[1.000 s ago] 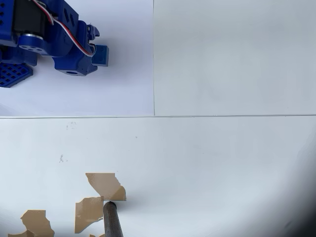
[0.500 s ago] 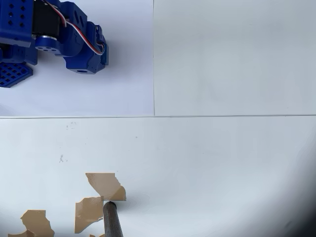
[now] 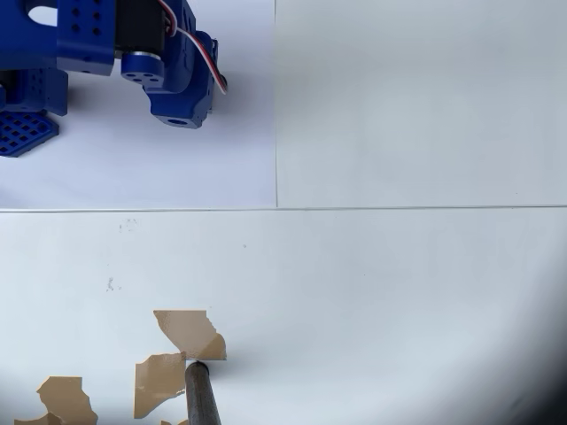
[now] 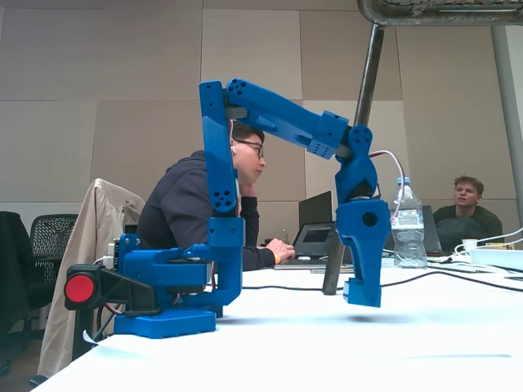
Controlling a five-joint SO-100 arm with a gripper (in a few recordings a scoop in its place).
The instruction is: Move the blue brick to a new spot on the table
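In the fixed view my blue gripper (image 4: 362,299) hangs a little above the white table (image 4: 327,343), pointing down, with its shadow on the surface below. A small blue block at its tip looks like the blue brick (image 4: 362,291), held between the shut jaws. No brick lies on the table beneath. From overhead, the gripper (image 3: 182,106) sits over the white paper sheet (image 3: 177,168) at the upper left, and the arm hides the brick there.
A blue perforated plate (image 3: 22,133) lies at the left edge. Torn tan tape patches (image 3: 188,330) and a dark pole (image 3: 202,398) sit at the bottom left. Behind the table are people, laptops and a water bottle (image 4: 407,224). Cables (image 4: 441,278) run along the far side.
The gripper closed over the brick, which earlier stood free just to its right. It has since shifted right and slightly up in the overhead view, and the brick's old spot is covered.
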